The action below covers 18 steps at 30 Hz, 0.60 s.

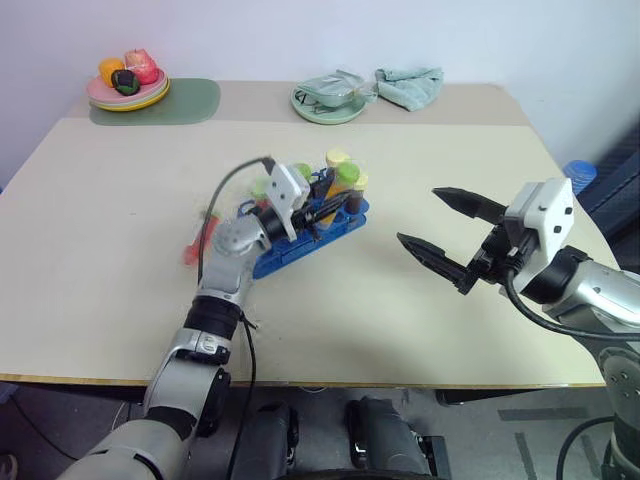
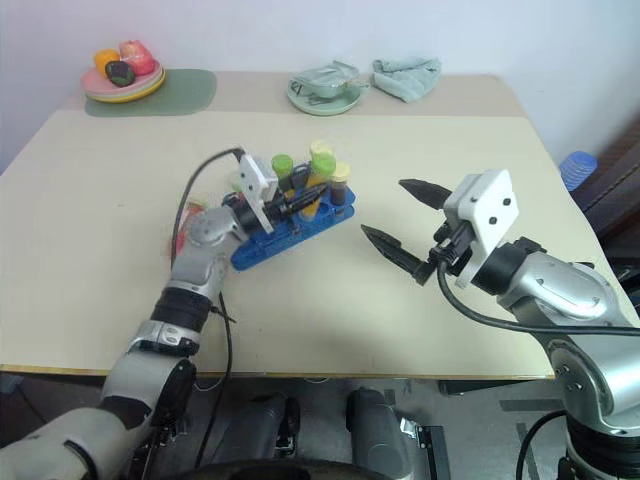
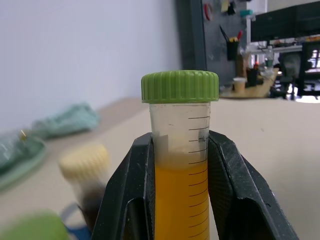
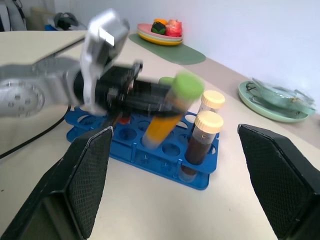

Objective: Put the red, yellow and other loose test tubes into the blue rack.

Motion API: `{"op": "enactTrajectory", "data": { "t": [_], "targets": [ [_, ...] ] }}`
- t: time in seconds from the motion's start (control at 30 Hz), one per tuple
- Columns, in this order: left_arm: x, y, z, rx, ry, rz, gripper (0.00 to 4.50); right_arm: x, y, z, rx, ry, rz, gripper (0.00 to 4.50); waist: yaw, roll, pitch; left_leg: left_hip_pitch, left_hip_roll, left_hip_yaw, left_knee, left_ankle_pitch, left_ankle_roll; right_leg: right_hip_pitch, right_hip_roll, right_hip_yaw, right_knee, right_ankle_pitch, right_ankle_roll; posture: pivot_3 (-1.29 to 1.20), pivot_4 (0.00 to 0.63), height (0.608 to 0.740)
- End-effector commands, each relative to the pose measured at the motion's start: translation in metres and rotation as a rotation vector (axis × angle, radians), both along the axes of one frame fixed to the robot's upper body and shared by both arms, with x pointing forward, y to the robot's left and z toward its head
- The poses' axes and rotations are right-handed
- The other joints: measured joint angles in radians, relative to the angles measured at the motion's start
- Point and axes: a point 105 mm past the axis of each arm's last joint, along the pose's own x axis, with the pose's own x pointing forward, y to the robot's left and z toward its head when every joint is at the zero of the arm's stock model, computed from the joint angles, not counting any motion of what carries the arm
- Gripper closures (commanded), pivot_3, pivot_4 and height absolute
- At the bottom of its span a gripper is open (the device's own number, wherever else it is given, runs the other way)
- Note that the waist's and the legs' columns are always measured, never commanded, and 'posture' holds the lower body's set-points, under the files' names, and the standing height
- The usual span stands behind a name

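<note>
A green-capped tube (image 4: 170, 112) of yellow liquid tilts over the blue rack (image 4: 150, 152), bottom in a hole.

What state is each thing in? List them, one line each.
Left end effector: shut on the green-capped tube.
Green-capped tube: orange liquid, tilted, lower end at the rack.
Right end effector: open, holding nothing.
Blue rack: on the table, partly filled.
Two cream-capped tubes: upright in the rack.
Red tube: loose on the table.

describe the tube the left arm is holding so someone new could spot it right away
On the beige table, find the blue rack near its middle. The left gripper grips a green-capped tube of orange-yellow liquid, tilted over the rack; its neighbours have pale yellow caps and dark contents.
</note>
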Motion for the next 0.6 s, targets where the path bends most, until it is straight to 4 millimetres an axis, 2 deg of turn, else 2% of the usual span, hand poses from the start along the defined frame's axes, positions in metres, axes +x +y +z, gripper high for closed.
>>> {"op": "enactTrajectory", "data": {
  "t": [0.03, 0.17, 0.33, 0.4, 0.6],
  "targets": [
    [-0.009, -0.005, -0.007, 0.014, -0.018, -0.015, 3.70, -0.007, -0.002, 0.013, -0.012, -0.045, -0.003, 0.38, -0.002, 0.000, 0.000, 0.000, 0.000, 0.000, 0.000, 0.000, 0.001, 0.000, 0.000, 0.000, 0.000, 0.000, 0.000, 0.00, 0.150, 0.740],
    [-0.015, -0.003, -0.028, 0.050, -0.008, 0.009, 3.70, -0.009, -0.002, 0.013, -0.018, -0.030, 0.000, 0.38, -0.002, 0.002, -0.001, 0.004, 0.000, 0.000, 0.000, -0.002, 0.004, 0.004, 0.000, 0.000, -0.001, 0.000, 0.000, 0.00, 0.150, 0.740],
    [-0.010, 0.006, -0.038, 0.014, 0.041, 0.084, 3.70, -0.012, -0.003, 0.015, -0.020, -0.009, 0.006, 0.38, -0.003, 0.002, -0.002, 0.008, 0.001, 0.000, 0.000, -0.003, 0.005, 0.009, 0.000, 0.000, -0.002, 0.000, 0.000, 0.00, 0.150, 0.740],
    [-0.005, 0.009, -0.038, 0.011, 0.031, 0.131, 3.70, -0.012, -0.005, 0.015, -0.025, -0.001, 0.005, 0.38, -0.004, 0.002, -0.002, 0.011, 0.001, 0.000, -0.001, -0.003, 0.006, 0.011, 0.000, 0.000, -0.002, 0.000, 0.000, 0.00, 0.150, 0.740],
    [0.010, 0.011, -0.018, -0.047, -0.013, 0.214, 3.70, -0.012, -0.008, 0.016, -0.039, 0.010, 0.006, 0.38, -0.005, 0.002, -0.002, 0.014, 0.001, 0.000, -0.001, -0.003, 0.006, 0.015, 0.000, 0.000, -0.002, 0.000, 0.000, 0.00, 0.150, 0.740]
  ]
}}
